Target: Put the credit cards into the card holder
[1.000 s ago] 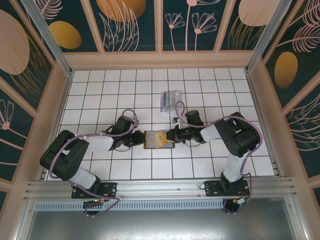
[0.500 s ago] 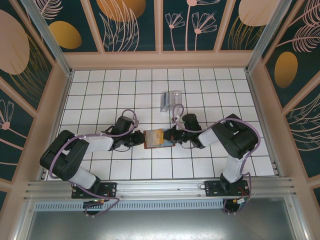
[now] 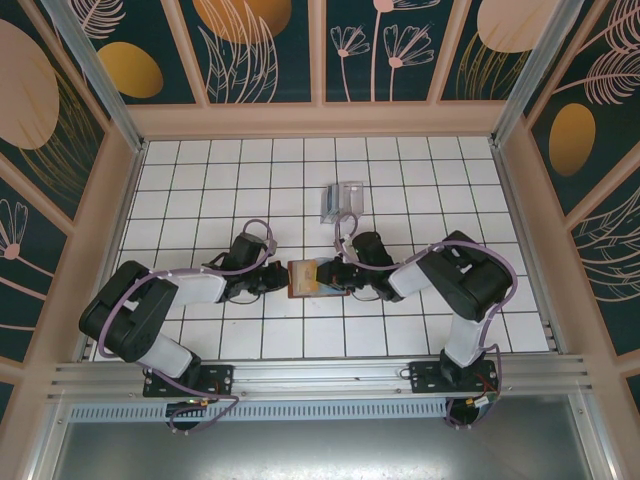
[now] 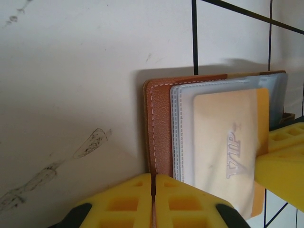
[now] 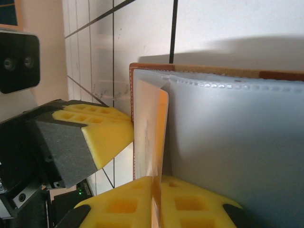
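The card holder (image 3: 303,278) lies open on the white tiles at the centre, brown cover (image 4: 161,123) down and clear sleeves (image 5: 237,142) up. My left gripper (image 4: 153,183) is shut on the cover's left edge. A cream and orange credit card (image 4: 228,142) marked VIP lies partly in the top sleeve. From the right, my right gripper (image 5: 156,183) is shut on this card (image 5: 156,137) at its outer edge. In the top view the left gripper (image 3: 282,279) and right gripper (image 3: 335,275) meet over the holder from opposite sides.
A clear plastic box (image 3: 341,201) stands about two tiles behind the holder. Low beige walls (image 3: 115,230) ring the tiled floor. The left gripper's yellow finger (image 5: 102,130) sits close beside the card in the right wrist view.
The right gripper has moved left toward the holder, carrying the card further over the sleeves. The left gripper has stayed at the holder's left edge.
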